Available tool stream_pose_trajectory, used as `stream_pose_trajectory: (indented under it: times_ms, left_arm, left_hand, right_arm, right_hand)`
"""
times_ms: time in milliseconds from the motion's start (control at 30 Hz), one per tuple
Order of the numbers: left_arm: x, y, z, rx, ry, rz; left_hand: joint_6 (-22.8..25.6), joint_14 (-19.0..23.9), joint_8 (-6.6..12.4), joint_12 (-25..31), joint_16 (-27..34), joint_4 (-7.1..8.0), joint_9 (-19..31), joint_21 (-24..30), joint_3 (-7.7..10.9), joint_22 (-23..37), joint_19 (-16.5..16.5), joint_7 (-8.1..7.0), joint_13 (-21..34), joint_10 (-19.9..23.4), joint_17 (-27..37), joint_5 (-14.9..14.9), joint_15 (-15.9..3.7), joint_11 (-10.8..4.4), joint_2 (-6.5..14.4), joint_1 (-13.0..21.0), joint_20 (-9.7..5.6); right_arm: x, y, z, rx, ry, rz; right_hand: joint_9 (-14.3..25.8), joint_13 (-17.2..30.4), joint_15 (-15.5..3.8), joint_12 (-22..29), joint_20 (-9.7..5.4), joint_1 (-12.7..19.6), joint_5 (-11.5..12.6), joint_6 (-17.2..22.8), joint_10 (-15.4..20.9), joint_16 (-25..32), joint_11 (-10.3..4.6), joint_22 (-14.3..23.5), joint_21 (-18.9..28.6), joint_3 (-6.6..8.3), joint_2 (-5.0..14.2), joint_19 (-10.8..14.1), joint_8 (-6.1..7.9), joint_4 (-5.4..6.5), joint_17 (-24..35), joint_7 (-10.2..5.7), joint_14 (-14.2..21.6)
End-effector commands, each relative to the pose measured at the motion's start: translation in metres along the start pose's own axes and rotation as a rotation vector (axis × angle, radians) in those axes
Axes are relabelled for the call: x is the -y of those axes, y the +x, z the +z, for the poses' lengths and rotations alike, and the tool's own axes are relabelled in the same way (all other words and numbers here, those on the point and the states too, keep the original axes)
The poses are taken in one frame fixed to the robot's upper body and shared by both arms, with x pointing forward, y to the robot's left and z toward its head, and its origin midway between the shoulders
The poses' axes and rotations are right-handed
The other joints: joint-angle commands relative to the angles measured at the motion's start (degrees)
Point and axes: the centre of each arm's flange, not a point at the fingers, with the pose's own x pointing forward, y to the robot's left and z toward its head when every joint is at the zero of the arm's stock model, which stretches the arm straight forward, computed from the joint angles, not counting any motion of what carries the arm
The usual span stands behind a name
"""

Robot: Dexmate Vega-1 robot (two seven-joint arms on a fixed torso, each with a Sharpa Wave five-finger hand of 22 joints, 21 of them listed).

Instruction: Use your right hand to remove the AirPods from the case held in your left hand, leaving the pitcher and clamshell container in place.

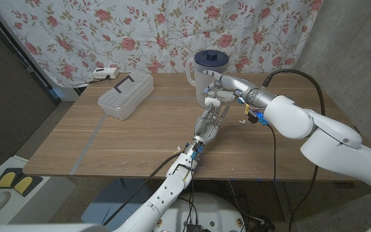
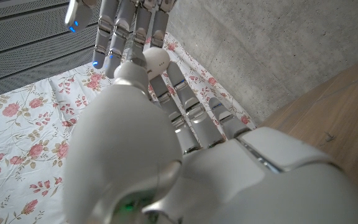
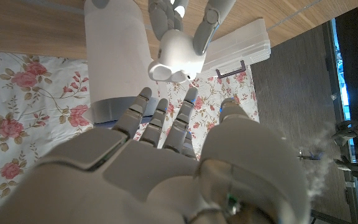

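Note:
My left hand (image 1: 209, 122) rises over the table's middle and holds the white AirPods case (image 1: 212, 101) at its fingertips. That case (image 3: 174, 55) is also in the right wrist view, gripped between the left hand's fingers (image 3: 207, 22). In the left wrist view the case (image 2: 157, 60) peeks out past the left hand (image 2: 166, 137). My right hand (image 1: 226, 85) reaches in from the right, fingers spread and pointing at the case, just short of it. In its own wrist view the right hand (image 3: 166, 155) holds nothing. Whether earbuds sit in the case is hidden.
A clear pitcher (image 1: 208, 71) with a blue lid stands right behind both hands. The clear clamshell container (image 1: 126, 95) with a dark handle lies at the back left of the wooden table (image 1: 121, 142). A white power strip (image 1: 104, 73) sits by the floral curtain.

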Motion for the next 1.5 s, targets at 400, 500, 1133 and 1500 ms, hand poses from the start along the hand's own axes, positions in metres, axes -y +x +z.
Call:
stream_pose_trajectory:
  times_ms: [400, 500, 1133, 1500]
  left_arm:
    - [0.0033, 0.0003, 0.0023, 0.007, 0.009, -0.011]
    - [0.0034, -0.0002, 0.0015, 0.006, 0.008, -0.008]
    - [0.0059, -0.0017, 0.0014, 0.003, 0.014, -0.023]
    - [0.0064, -0.0013, -0.0011, -0.009, 0.032, -0.025]
  left_hand:
    - [2.13, 0.05, 3.00, 0.45, 0.31, 0.23, 0.27, 0.06, 0.23, 0.31, -0.23, 1.57, 18.98, 0.37, 0.24, 0.47, -0.53, -0.16, 1.94, 0.76, -0.01]
    - [2.08, 0.10, 2.95, 0.47, 0.35, 0.19, 0.22, 0.07, 0.22, 0.31, -0.21, 1.52, 18.99, 0.39, 0.26, 0.46, -0.54, -0.14, 1.89, 0.80, -0.06]
    - [1.92, -0.05, 2.92, 0.48, 0.25, 0.28, 0.28, 0.07, 0.23, 0.31, -0.25, 1.50, 19.00, 0.33, 0.21, 0.46, -0.48, -0.17, 1.98, 0.73, -0.01]
    - [2.09, -0.06, 2.89, 0.42, 0.23, 0.28, 0.08, 0.09, 0.25, 0.31, -0.18, 1.60, 18.91, 0.37, 0.15, 0.47, -0.51, -0.12, 1.98, 0.72, -0.14]
  right_arm:
    - [-0.0030, -0.0004, -0.0065, -0.022, -0.011, 0.010]
    - [-0.0032, -0.0021, -0.0063, -0.027, -0.011, 0.007]
    - [-0.0041, -0.0080, -0.0014, -0.031, -0.053, 0.019]
    - [-0.0040, -0.0096, 0.0010, -0.043, -0.108, -0.009]
  right_hand:
    - [-0.08, -0.37, -0.59, 0.01, -0.51, -0.70, 0.18, 0.48, 1.92, -0.35, 0.13, 0.10, 0.35, 0.71, -0.04, 0.26, 0.77, 0.70, -0.43, 0.41, 1.13]
    - [-0.09, -0.43, -0.56, -0.04, -0.77, -0.78, 0.20, 0.50, 1.99, -0.41, 0.21, 0.10, 0.37, 0.80, -0.12, 0.29, 0.78, 0.74, -0.53, 0.39, 1.20]
    - [-0.13, -0.88, -0.48, -0.06, -1.89, -0.14, 0.52, 0.97, 3.24, -0.91, 0.43, 0.06, 0.34, 1.90, -0.47, 0.24, 0.93, 0.03, -1.44, 0.78, 1.63]
    - [-0.16, -1.09, -0.48, -0.06, -1.94, 0.93, 0.80, 1.20, 4.03, -0.99, 0.89, 0.05, 0.54, 2.69, -0.73, 0.79, 0.98, -1.08, -1.96, 0.73, 2.01]
